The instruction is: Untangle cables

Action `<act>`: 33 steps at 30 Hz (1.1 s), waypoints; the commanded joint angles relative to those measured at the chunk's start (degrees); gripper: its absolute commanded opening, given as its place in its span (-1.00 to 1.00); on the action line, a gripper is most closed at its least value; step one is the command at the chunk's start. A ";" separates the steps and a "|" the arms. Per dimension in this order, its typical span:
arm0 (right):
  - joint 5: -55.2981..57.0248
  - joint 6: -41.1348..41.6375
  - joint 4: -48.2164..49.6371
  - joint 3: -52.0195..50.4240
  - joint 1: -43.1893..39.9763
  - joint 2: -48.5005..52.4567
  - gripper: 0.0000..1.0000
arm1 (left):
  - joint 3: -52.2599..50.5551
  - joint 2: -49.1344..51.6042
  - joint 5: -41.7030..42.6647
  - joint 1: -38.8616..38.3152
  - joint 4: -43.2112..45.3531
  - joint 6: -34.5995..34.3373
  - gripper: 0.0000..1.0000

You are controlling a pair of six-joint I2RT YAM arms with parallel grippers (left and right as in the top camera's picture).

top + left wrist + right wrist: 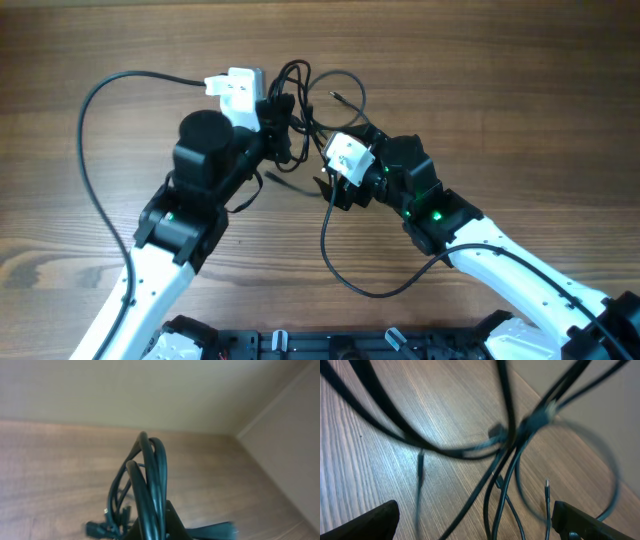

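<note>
1. Cables (290,115) sit bunched between the two arms at mid-table (520,80), with one loose strand (345,280) looping away from the robot.
2. Right gripper (475,517) gapes wide and holds nothing; strands cross just ahead of it.
3. Left gripper (155,527) is clamped on the bunch's loops, holding them upright.
4. Separating strands looks like the step in hand; next, the right side likely needs to pinch a single strand and draw it clear.

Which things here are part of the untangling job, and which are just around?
Job:
- cables, bunched between the arms
- left gripper, jaws shut on the cables
- right gripper, jaws open, gripping nothing

Just around:
- table
- arm cable, thicker, looping out at the left
</note>
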 commanded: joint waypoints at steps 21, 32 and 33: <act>14.58 15.02 7.82 0.15 -0.13 6.97 0.99 | 0.83 -3.43 19.93 11.21 -4.96 -15.21 -0.92; 17.25 17.55 6.71 0.15 -0.13 6.97 1.00 | 0.81 15.39 6.95 11.23 -27.65 -1.73 -0.19; 17.22 17.55 6.69 0.15 -0.13 6.97 0.99 | 0.81 16.46 6.95 11.23 -27.65 -1.73 0.15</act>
